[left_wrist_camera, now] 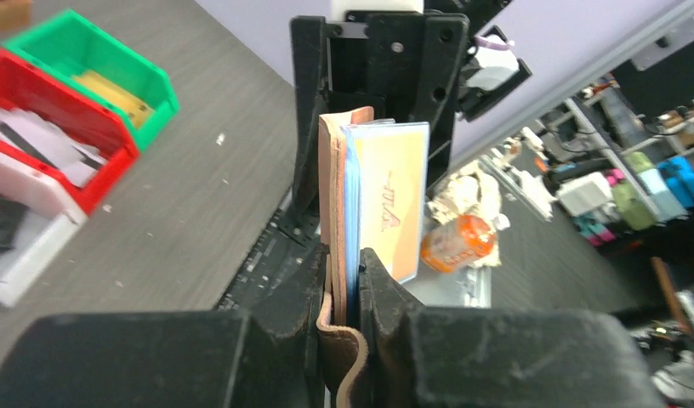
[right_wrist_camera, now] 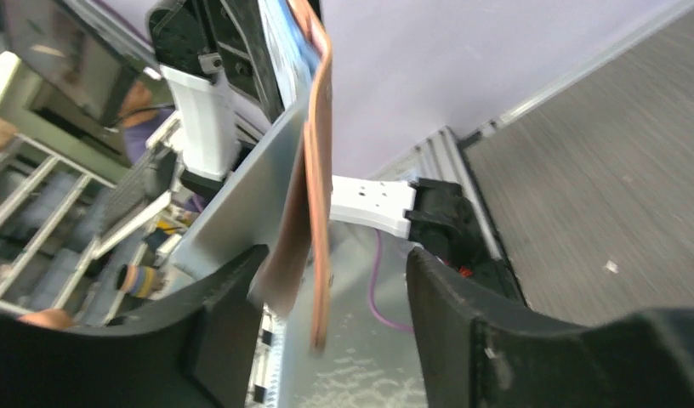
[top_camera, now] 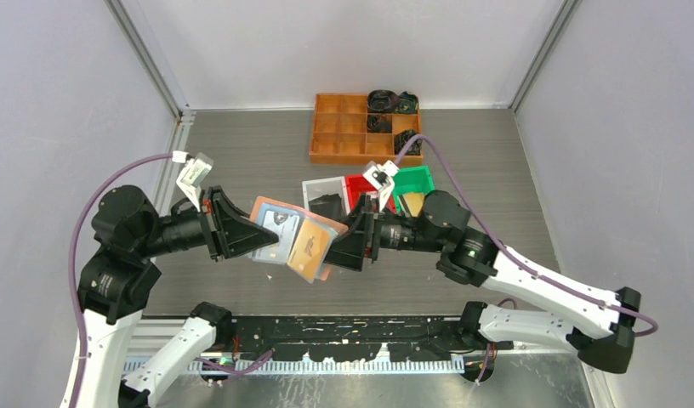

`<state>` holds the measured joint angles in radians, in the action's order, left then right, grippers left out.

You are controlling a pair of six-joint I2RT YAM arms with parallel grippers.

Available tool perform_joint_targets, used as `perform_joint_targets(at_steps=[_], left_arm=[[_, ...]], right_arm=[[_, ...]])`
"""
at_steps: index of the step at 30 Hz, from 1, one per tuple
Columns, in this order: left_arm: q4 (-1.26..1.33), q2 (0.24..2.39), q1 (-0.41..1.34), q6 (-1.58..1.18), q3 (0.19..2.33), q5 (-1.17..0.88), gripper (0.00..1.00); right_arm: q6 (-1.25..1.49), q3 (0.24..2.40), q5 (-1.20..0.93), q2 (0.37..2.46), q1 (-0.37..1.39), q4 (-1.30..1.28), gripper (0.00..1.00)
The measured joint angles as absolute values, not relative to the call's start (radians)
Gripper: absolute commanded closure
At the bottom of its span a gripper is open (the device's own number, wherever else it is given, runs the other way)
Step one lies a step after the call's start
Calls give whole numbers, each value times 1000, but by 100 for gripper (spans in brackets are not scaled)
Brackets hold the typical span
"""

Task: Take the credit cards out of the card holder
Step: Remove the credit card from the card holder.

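Card holder: we are pinching one end in the left jaws; right jaws, spread, are straddling the opposite end.

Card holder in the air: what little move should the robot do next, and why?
Probably close the right tool on the gold card's edge. The left tool pinches the card holder, while the right tool stands open around its far edge, gripping nothing.

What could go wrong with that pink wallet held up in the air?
The left gripper alone pinches the card holder by one edge; the right gripper stands open around it, so the holder could sag or slip to the table. The gold card sits in a clear pocket, and closing might grab pocket and card together.
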<state>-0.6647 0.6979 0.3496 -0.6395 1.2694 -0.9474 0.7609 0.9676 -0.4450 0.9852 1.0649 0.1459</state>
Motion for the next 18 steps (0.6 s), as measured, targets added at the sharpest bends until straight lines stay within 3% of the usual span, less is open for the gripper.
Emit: perform_joint_targets(at_steps=[3, 9, 18], left_arm=[[-692, 693, 350, -570, 1301, -895, 100], [-738, 681, 350, -486, 1324, -857, 100], [-753, 693, 350, -505, 1323, -913, 100]], right_arm=[[701, 982, -379, 907, 1062, 6, 18], [588, 1076, -249, 783, 1054, -179, 12], [490, 1250, -364, 928, 1052, -192, 1]])
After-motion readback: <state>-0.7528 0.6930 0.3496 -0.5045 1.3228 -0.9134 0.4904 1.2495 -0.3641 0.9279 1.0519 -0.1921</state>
